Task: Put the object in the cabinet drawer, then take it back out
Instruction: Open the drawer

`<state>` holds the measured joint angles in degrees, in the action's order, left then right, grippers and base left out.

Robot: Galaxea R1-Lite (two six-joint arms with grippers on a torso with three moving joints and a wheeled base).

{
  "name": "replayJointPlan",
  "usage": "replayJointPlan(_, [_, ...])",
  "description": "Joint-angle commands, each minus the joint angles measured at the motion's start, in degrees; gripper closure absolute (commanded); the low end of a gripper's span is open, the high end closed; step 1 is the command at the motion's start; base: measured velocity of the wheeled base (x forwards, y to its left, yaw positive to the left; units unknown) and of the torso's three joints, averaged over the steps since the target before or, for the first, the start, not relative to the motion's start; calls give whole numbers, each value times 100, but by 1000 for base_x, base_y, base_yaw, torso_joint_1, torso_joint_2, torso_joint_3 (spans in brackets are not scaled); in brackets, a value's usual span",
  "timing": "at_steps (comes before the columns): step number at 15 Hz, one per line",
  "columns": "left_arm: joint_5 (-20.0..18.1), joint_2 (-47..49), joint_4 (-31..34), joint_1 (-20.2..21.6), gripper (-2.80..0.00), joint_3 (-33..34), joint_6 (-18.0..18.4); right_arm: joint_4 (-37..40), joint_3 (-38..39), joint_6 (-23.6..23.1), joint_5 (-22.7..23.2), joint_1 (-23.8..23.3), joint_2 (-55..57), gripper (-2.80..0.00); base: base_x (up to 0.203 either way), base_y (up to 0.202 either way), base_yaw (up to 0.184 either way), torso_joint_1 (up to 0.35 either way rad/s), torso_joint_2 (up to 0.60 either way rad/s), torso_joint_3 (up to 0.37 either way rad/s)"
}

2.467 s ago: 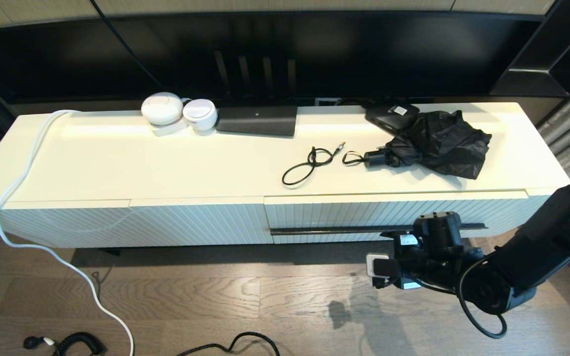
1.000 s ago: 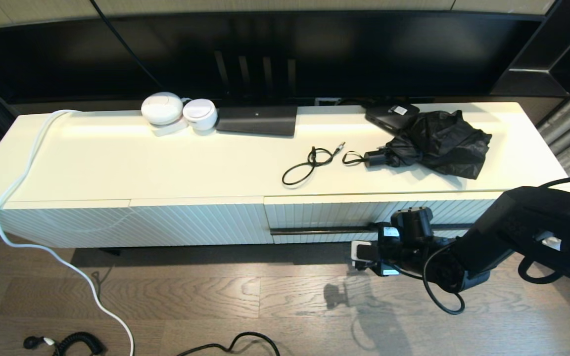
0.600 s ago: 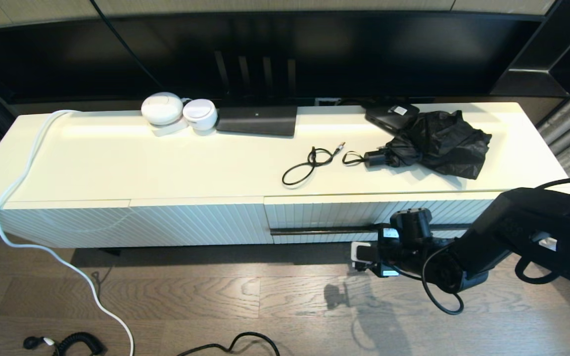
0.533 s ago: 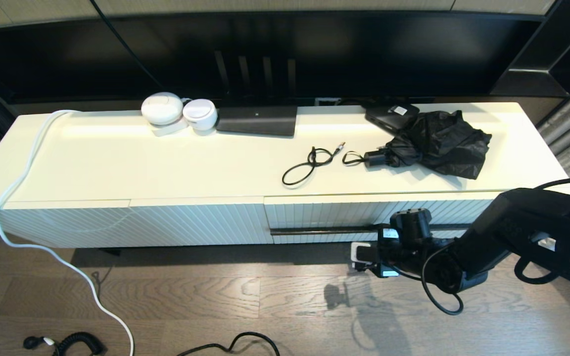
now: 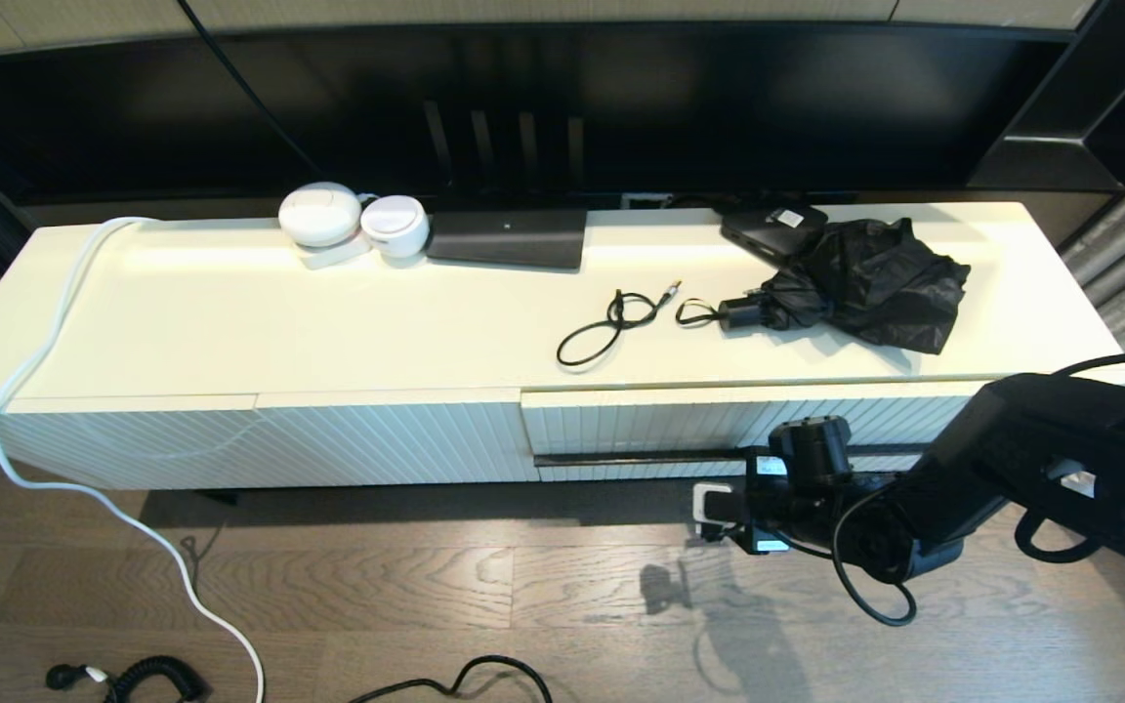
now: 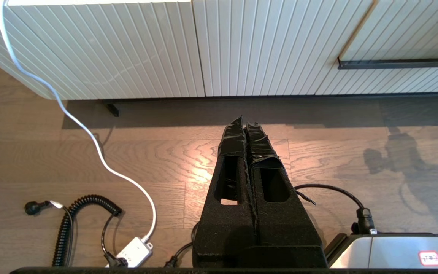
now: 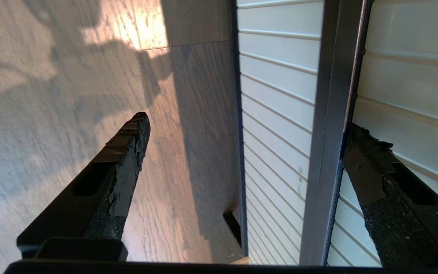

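At the cabinet's right front, drawer: the cabinet drawer (image 5: pixel 719 422) sat shut, flush with the ribbed cream panel (image 5: pixel 328 444) to its left; its long black bar handle (image 5: pixel 641 456) ran along the lower part of the ribbed front.
Right gripper: the right gripper (image 7: pixel 242 125) stood low before the drawer front, its jaws spread wide and holding nothing.
Right fingers: one finger (image 7: pixel 371 167) lay against the far side of the bar handle, touching the ribbed face; the other (image 7: pixel 124 148) hung over the wood floor (image 5: pixel 523 586), well apart from the bar.
Left gripper: the left gripper (image 6: pixel 246 125) was parked low over the floor in front of the cabinet, fingers pressed together, empty.
Object: a folded black umbrella (image 5: pixel 855 283) lay on the cabinet top (image 5: pixel 279 322) near the right back corner, its handle pointing left.
Beside it: a black cable loop (image 5: pixel 611 327) rested just left of the umbrella handle, toward the front edge.
Back edge: two white round devices (image 5: pixel 353 223) and a dark flat stand (image 5: pixel 509 237) sat along it.
Left edge: a white cord (image 5: pixel 45 351) draped over the top and down to the floor.
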<state>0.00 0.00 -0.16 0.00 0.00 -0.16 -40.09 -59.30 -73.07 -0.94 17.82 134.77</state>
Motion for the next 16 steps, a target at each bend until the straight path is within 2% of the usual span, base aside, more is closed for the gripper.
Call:
replayJointPlan(1, [0, 0, -2, 0, 0, 0, -2, -7, 68, -41, -3, 11, -56, -280, 0, 0, 0, 0, 0, 0])
replayJointPlan(7, [0, 0, -2, 0, 0, 9, -2, -11, 88, -41, -4, 14, -58, -280, 0, 0, 0, 0, 0, 0])
replayJointPlan(9, [0, 0, -2, 0, 0, 9, -2, -52, 515, -41, -10, 25, -69, -280, 0, 0, 0, 0, 0, 0])
replayJointPlan(16, [9, 0, -2, 0, 0, 0, -2, -199, 940, -34, -12, 69, -193, -280, 0, 0, 0, 0, 0, 0])
